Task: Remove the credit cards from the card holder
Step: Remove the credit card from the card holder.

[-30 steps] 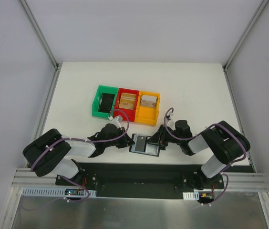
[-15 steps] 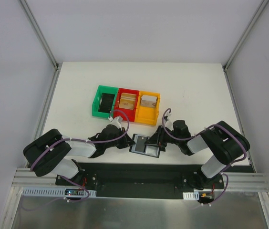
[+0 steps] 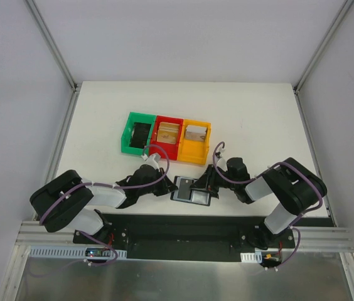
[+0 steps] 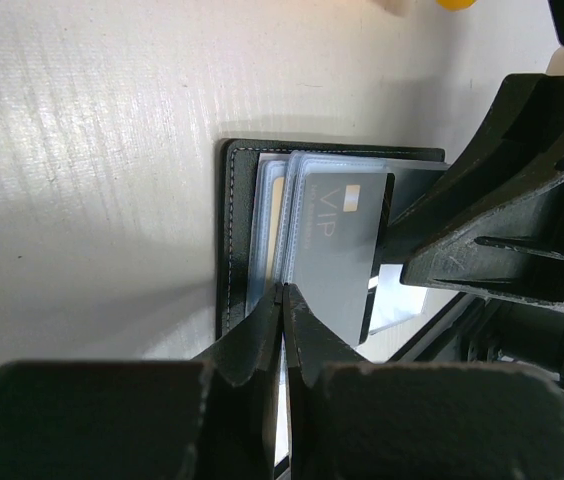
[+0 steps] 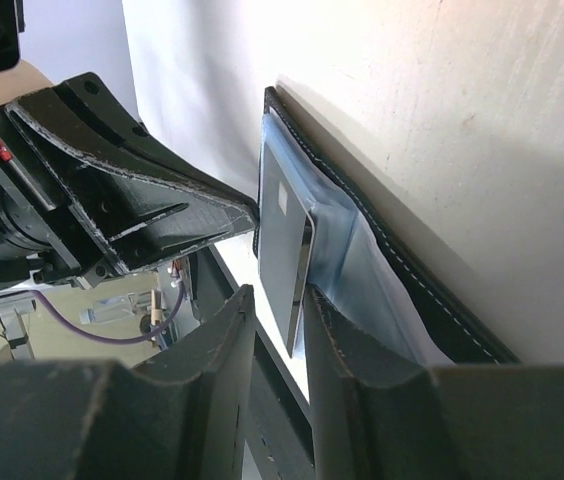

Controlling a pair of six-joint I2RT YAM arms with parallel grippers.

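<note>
Left gripper (image 4: 282, 292): jaws together, tips resting on the card holder (image 4: 230, 240), arm stretched low and inward. The holder lies open on the table (image 3: 258, 119), near its front edge, between both arms. Grey card (image 4: 334, 262): judged light, stiff and slick, partly out of its sleeve; best pinched across its faces. Right gripper (image 5: 274, 295): jaws slightly apart, straddling the card's free edge, arm low.

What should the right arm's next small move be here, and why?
Probably close the right gripper on the grey card. Its fingers stand either side of the card's protruding edge with a gap showing, so it looks not yet clamped. The left gripper, shut, rests its tips on the card holder, which should steady it for a pull afterwards.
</note>
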